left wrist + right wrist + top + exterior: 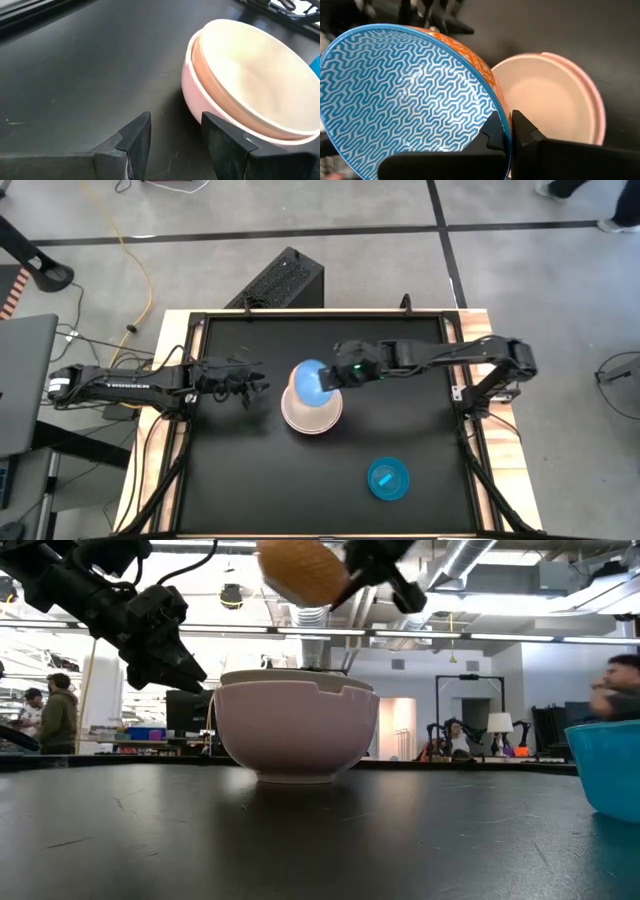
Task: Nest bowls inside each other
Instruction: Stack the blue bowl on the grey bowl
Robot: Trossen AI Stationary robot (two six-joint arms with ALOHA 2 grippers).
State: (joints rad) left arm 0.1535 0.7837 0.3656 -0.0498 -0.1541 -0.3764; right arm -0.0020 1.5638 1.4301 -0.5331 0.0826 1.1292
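Note:
A pale pink bowl (312,412) stands on its base at the table's middle, with a cream bowl (245,75) nested inside it. Above this stack hangs a bowl (308,379) that is patterned light blue inside and orange outside (300,570), and my right gripper (332,378) is shut on it. My left gripper (256,386) stands open just left of the stack, its fingers (135,142) a little short of the pink wall and touching nothing. A bright teal bowl (388,480) sits near the front right. My right gripper pinches the patterned bowl's rim (501,125), one finger inside the bowl and one on its orange outer wall. The fingers come slanting down from the table's right. The bowl is lifted clear and tilted, above the pink and cream stack.
The black tabletop has a raised frame (300,315) around it. There is bare surface in front of and behind the stack. The teal bowl also shows at the right edge (605,765) of the low view. People show in the room beyond the table.

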